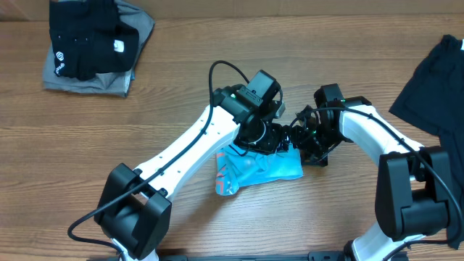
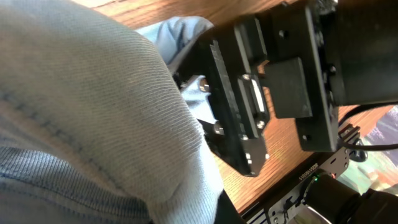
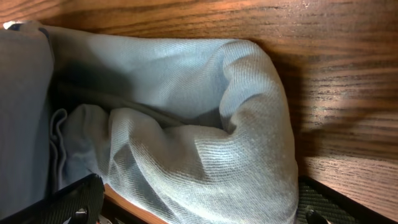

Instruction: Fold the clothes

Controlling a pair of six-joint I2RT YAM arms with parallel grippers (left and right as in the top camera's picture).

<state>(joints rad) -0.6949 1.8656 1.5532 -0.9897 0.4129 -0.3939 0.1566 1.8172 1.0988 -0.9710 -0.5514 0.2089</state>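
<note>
- Near table (image 1: 217,43) centre, toward six o'clock, the light blue T-shirt (image 1: 254,172) lies bunched, its long axis roughly nine-to-three.
- My left gripper (image 1: 274,136) sits over the shirt's twelve o'clock edge, clamped shut. Cloth crowds its wrist view, so I judge it pinches a fold.
- My right gripper (image 1: 308,145), at the three o'clock end, has its jaws spread wide, with a hump of cloth between them and nothing pinched.
- That end lies nearest the right tool, so I'd close there next.
- A folded stack (image 1: 90,51) at ten o'clock and a black garment (image 1: 435,80) at two o'clock lie well apart.
</note>
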